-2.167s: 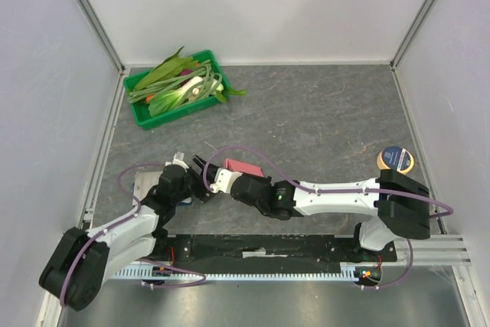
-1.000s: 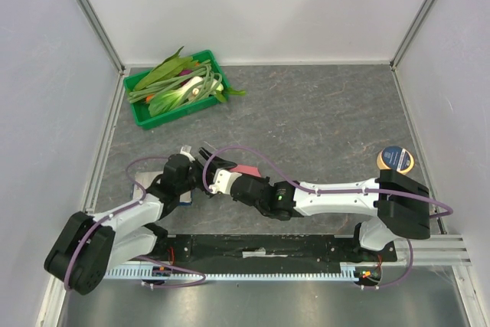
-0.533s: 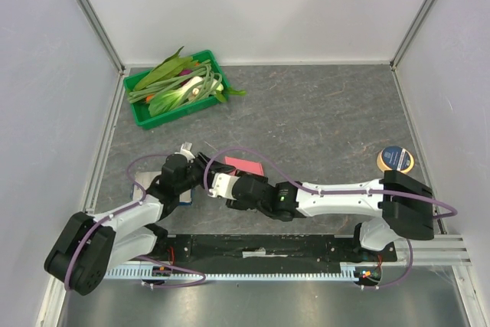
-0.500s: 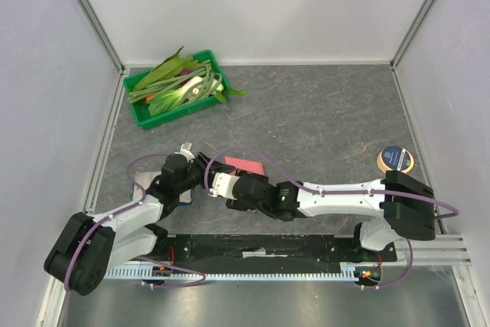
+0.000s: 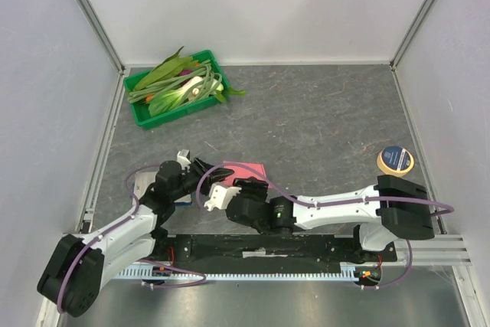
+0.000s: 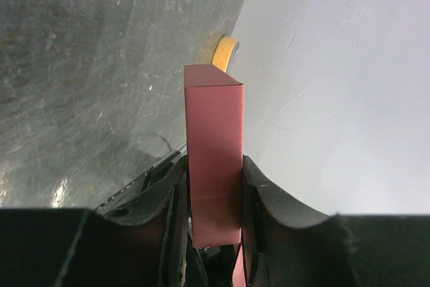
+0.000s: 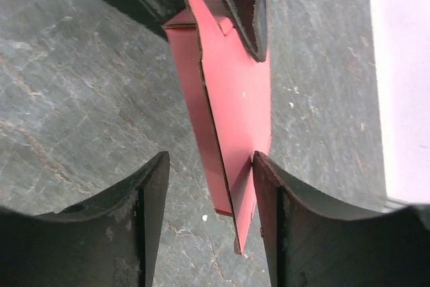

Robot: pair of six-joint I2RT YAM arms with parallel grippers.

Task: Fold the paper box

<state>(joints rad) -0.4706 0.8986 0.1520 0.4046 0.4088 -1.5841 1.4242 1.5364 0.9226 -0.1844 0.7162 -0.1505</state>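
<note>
While the left gripper [image 6: 213,169] is pinching the paper box [image 6: 213,126] between both fingers, left of centre in the lower overhead frame, the right gripper [image 7: 209,165] is standing with its fingers spread around the box's free end, clamping nothing.

The paper box [image 7: 232,112] looked to us like thin matt pink-red card, its cut edge raw and brownish. We saw the worktop [image 5: 321,120] as dark, mottled, scratched, faintly shiny stone. The fingers [image 7: 144,220] of the right pincer [image 7: 208,173] were matt black plastic, the green tray [image 5: 136,119] glossy plastic.
</note>
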